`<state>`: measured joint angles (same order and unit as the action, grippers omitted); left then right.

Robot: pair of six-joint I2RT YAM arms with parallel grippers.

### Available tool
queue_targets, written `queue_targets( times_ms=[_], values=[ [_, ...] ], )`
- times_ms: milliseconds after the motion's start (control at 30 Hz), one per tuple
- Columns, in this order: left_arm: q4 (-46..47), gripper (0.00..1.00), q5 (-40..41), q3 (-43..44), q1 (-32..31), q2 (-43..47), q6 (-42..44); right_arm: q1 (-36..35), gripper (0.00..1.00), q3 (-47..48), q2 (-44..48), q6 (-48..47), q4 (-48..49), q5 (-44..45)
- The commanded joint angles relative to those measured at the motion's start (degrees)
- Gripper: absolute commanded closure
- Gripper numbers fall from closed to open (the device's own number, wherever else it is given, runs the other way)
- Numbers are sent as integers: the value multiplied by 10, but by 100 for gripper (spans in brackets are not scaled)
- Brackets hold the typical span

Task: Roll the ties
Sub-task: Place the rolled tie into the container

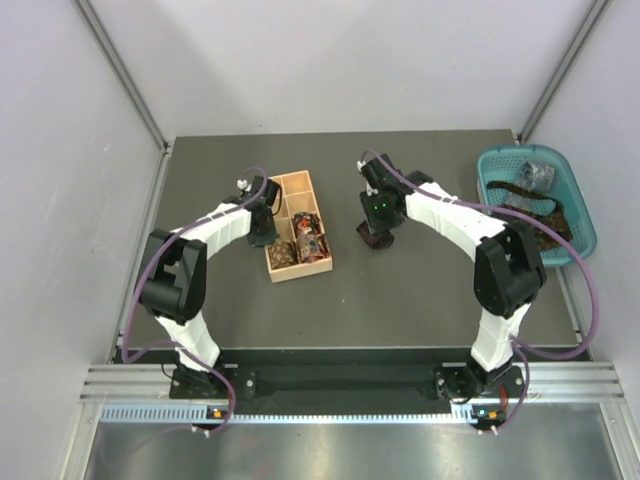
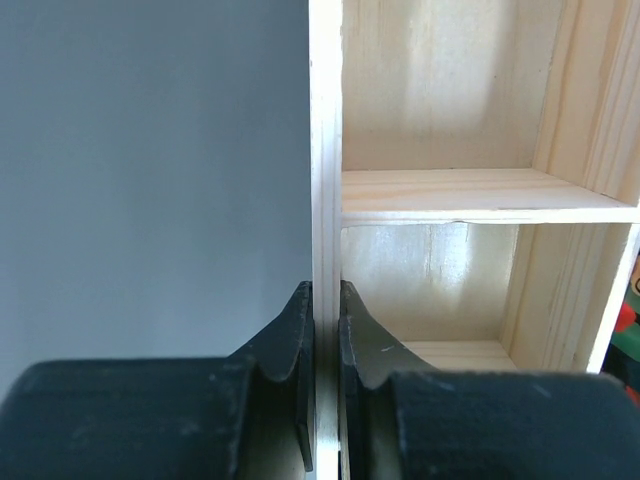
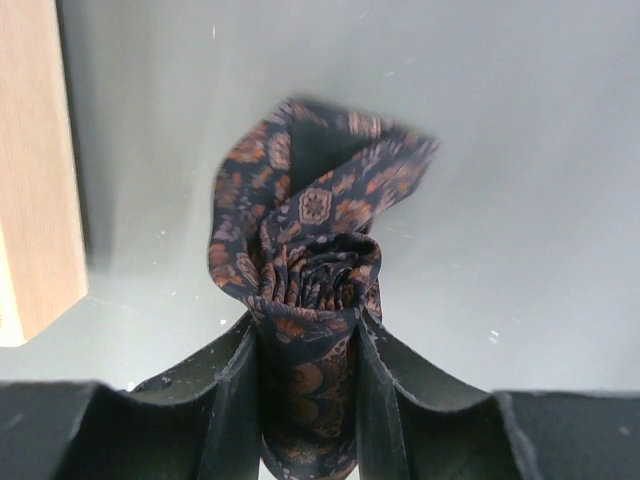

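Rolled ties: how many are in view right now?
4. Three in the wooden box: a brown coil near-left, two reddish coils in its right column. A paisley coil is pinched in the right gripper. The teal basket may hide more.

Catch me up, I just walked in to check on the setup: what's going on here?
The robot is rolling ties. Its right gripper is shut on a rolled dark tie with an orange pattern, just right of the wooden box. The left gripper pinches the box's left wall, apparently steadying it. Three coiled ties already sit in the box's near compartments, and more ties lie in the teal basket at the far right.
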<state>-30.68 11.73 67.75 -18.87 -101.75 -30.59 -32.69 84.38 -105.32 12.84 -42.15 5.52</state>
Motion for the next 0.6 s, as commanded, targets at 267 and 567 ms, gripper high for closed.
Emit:
queue_targets(
  times_ms=[267,567],
  values=[
    [83,100,38,-48,-75,68,-59,3,100,123,32,20,-95,25],
    [60,51,37,-29,-77,95,-47,-39,100,148,13,53,-85,18]
  ],
)
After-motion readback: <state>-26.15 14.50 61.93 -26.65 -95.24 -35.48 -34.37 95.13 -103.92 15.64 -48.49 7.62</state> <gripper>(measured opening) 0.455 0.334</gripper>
